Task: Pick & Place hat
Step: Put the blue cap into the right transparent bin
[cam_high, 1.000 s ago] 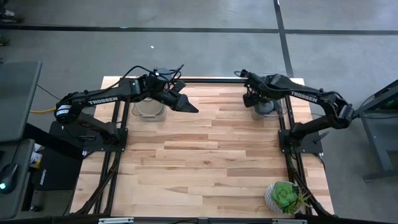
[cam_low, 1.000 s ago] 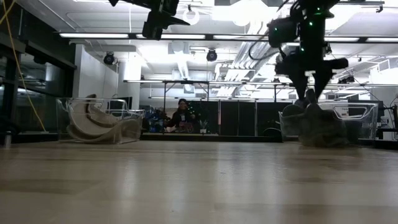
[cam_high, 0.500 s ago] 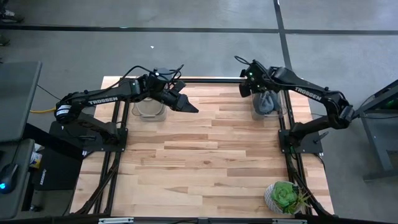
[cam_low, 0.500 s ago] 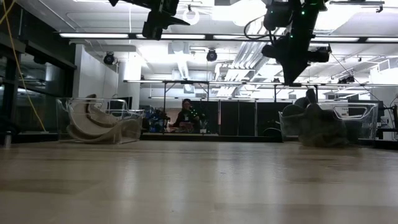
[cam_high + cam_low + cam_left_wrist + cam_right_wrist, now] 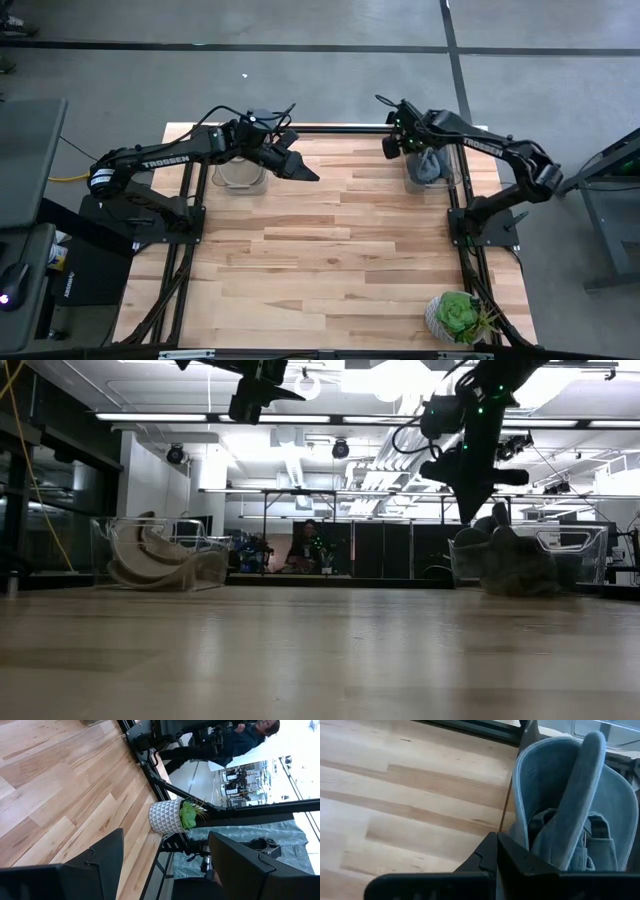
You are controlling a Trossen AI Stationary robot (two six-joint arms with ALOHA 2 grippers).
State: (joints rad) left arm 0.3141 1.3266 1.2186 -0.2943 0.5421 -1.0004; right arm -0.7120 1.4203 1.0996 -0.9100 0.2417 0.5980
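The wooden tabletop (image 5: pixel 330 250) of pale planks lies mostly bare through its middle and near half, with a dark frame running along its left, right and far edges. At the far right edge stands a clear bin (image 5: pixel 430 170) holding crumpled grey-blue fabric, the hat (image 5: pixel 570 810), whose soft brim curves upward in the right wrist view; the low view shows the same bin (image 5: pixel 530 565) with the grey heap rising above its rim. At the far left a second clear bin (image 5: pixel 240 172) holds pale, curved folded pieces, seen in the low view as cream-coloured bands (image 5: pixel 160 560). The right gripper (image 5: pixel 392 140) hangs above the tabletop just left of the hat's bin, its fingers pressed together on nothing, the tips meeting in the right wrist view beside the hat. The left gripper (image 5: pixel 305 172) hovers just right of the left bin with its fingers spread wide and empty. A potted green plant (image 5: pixel 457 315) in a white patterned pot sits at the near right corner. Beyond the tabletop a person (image 5: pixel 308 545) sits in the room.
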